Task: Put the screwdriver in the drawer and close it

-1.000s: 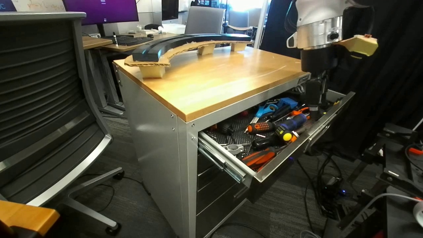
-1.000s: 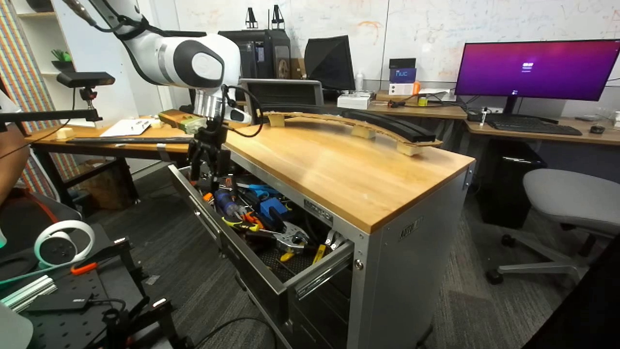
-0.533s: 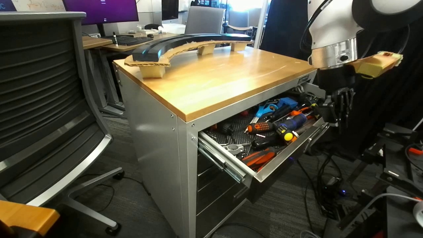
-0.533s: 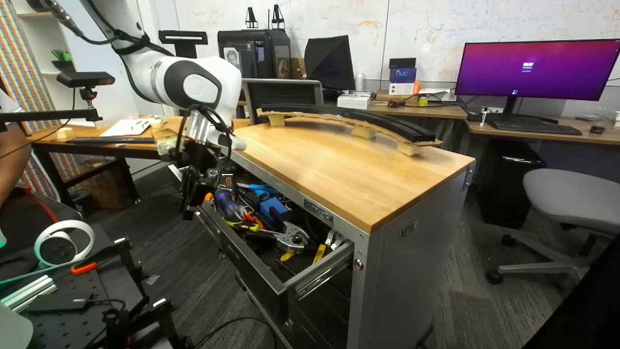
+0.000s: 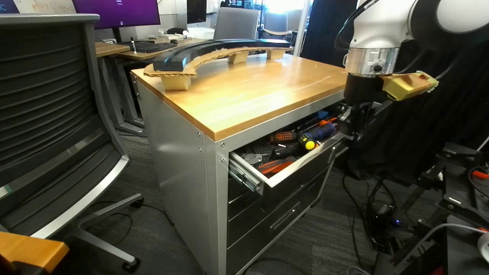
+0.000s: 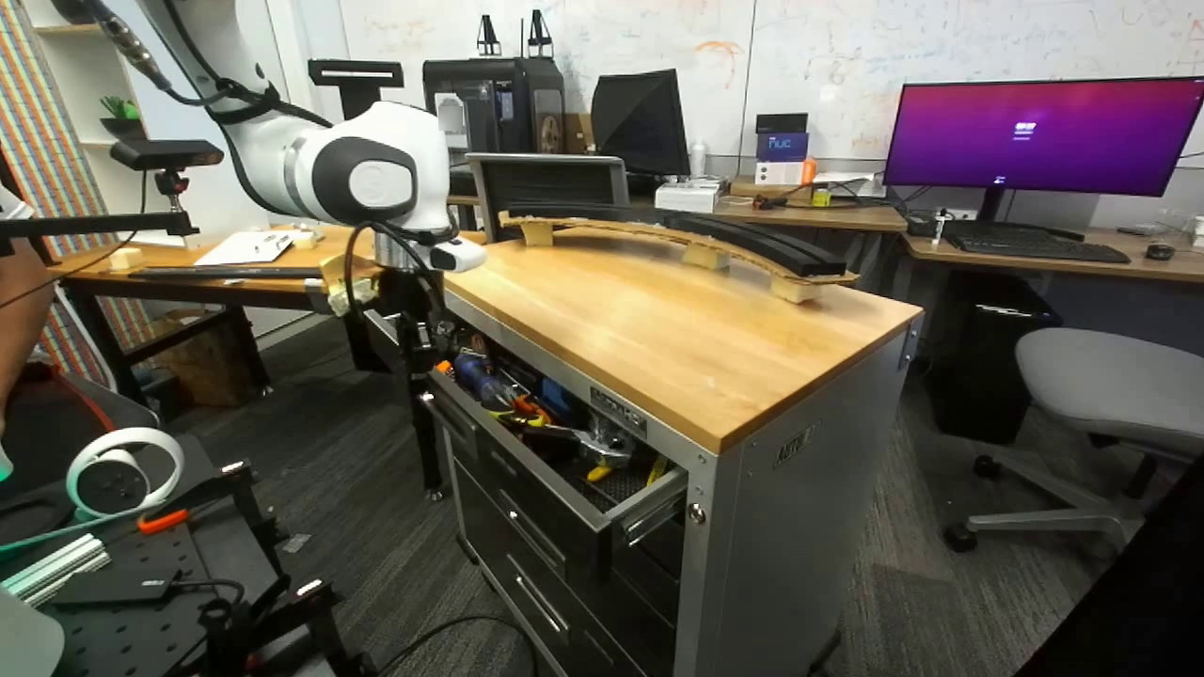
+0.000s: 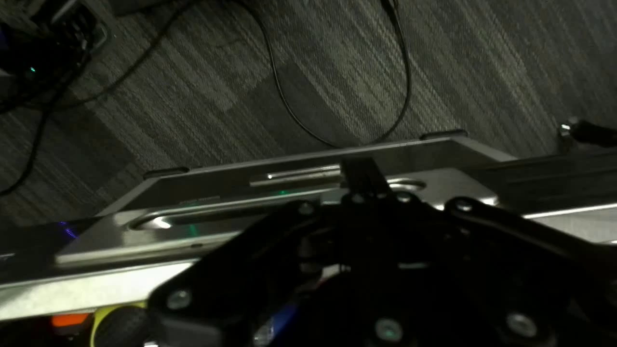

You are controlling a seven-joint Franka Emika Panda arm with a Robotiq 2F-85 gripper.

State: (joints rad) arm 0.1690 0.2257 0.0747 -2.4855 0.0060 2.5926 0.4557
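Note:
The drawer [image 5: 298, 164] is part-way out of the grey cabinet, with several tools inside. Its front rim [image 6: 527, 456] and bright rim in the wrist view slant across the picture. My gripper [image 5: 353, 136] is at the outer side of the drawer front, towards the far end in this exterior view. From the wrist, the dark fingertips [image 7: 364, 173] are shut together and overlap the silver handle [image 7: 193, 217]; I cannot tell whether they touch it. No object shows between them. The yellow and blue screwdriver is in the drawer.
A curved black piece [image 5: 229, 47] on cardboard and foam blocks stands on the wooden benchtop [image 5: 244, 99]. A blue tool [image 5: 323, 130] and an orange-handled tool [image 5: 283, 136] lie in the drawer. An office chair [image 5: 46, 114] is beside the cabinet; a black cart [image 6: 141, 602] stands opposite the drawers.
My gripper has come out from over the drawer's inside, round to its front, and shut. In the last half second gripper and drawer front moved towards the cabinet; the drawer slid partly in.

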